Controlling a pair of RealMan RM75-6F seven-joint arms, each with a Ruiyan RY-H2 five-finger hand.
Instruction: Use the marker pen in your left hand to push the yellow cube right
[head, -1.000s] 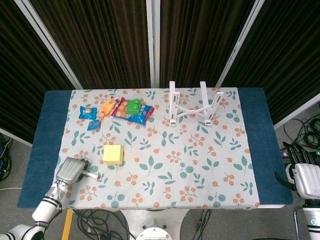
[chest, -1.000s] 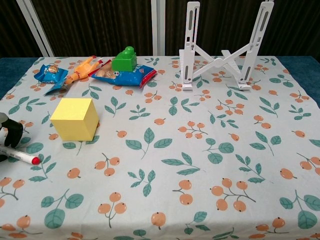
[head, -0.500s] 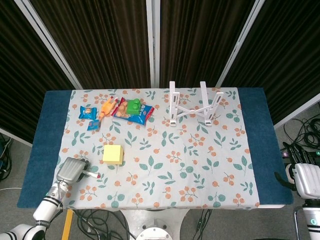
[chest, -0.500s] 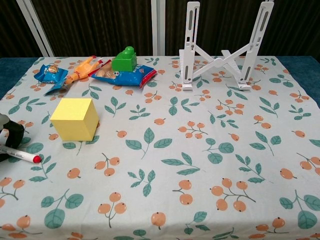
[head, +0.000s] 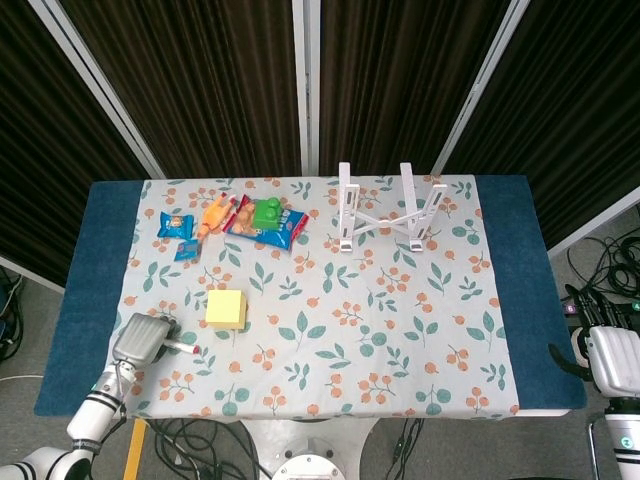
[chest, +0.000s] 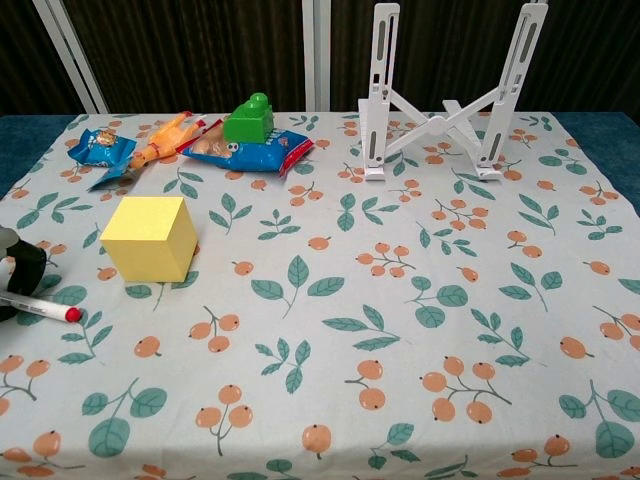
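Observation:
The yellow cube (head: 227, 307) (chest: 149, 238) sits on the floral cloth, left of centre. My left hand (head: 140, 339) (chest: 18, 272) is at the table's front left, holding a white marker pen (head: 180, 347) (chest: 42, 308) with a red tip that points right. The tip lies a short way in front of and to the left of the cube, not touching it. My right hand (head: 612, 358) hangs off the right edge of the table, away from everything; its fingers are spread open.
At the back left lie a blue snack packet (chest: 99, 148), an orange toy (chest: 161, 139), and a green brick (chest: 249, 119) on a blue and red bag (chest: 255, 147). A white folding stand (head: 389, 208) (chest: 445, 105) stands at the back centre.
My left hand with the marker has crept slightly away from the front edge, toward the cube's level. The cube has not moved.

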